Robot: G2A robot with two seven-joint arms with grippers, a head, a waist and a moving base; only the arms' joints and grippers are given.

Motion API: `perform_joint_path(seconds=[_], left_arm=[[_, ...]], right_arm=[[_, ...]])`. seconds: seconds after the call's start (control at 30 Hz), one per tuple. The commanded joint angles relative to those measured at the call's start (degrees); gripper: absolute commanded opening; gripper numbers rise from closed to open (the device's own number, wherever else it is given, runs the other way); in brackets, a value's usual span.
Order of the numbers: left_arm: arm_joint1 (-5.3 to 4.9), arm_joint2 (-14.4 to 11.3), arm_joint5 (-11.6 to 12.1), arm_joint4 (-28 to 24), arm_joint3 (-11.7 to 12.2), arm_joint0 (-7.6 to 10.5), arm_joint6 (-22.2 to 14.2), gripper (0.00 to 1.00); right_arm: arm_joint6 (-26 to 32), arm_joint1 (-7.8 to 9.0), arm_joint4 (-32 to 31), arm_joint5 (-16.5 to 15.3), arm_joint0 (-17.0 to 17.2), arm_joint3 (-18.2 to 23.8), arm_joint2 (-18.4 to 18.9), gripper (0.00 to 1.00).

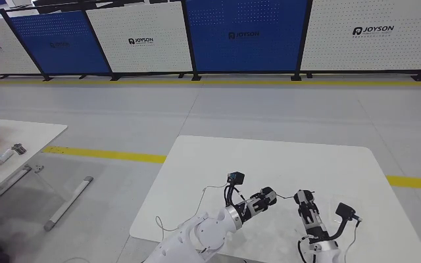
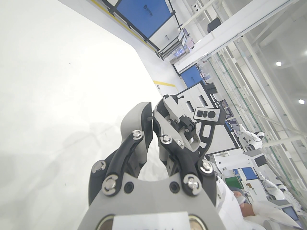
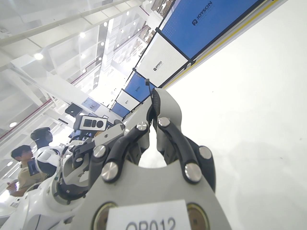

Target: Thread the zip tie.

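Right tool (image 3: 153, 96) pinching the black zip tie (image 3: 147, 81), tie's head poking out past the fingertips, left tool (image 2: 152, 117) pinching the tie's other end, both hovering over the white bench (image 1: 263, 158).

The top view looks down from above the arms onto the white desk (image 1: 276, 158), with partition panels (image 1: 243, 52) at 12 o'clock. Each wrist view sits close behind its own fingers, the left end effector (image 2: 152, 112) and the right end effector (image 3: 154, 95), and both share the desk and panels.
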State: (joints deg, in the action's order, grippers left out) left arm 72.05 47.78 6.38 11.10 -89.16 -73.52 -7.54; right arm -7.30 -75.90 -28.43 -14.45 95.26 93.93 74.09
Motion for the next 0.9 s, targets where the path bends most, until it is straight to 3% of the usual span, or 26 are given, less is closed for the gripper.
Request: perform_joint_path(seconds=[0.0,0.87], left_arm=[[0.00,0.00,0.00,0.00,0.00,0.00,0.00,0.00],[0.00,0.00,0.00,0.00,0.00,0.00,0.00,0.00]], right_arm=[[0.16,-0.01,-0.10,0.24,-0.05,-0.04,-0.05,0.00],[-0.20,-0.24,1.36,0.90,0.59,0.55,0.23,0.00]])
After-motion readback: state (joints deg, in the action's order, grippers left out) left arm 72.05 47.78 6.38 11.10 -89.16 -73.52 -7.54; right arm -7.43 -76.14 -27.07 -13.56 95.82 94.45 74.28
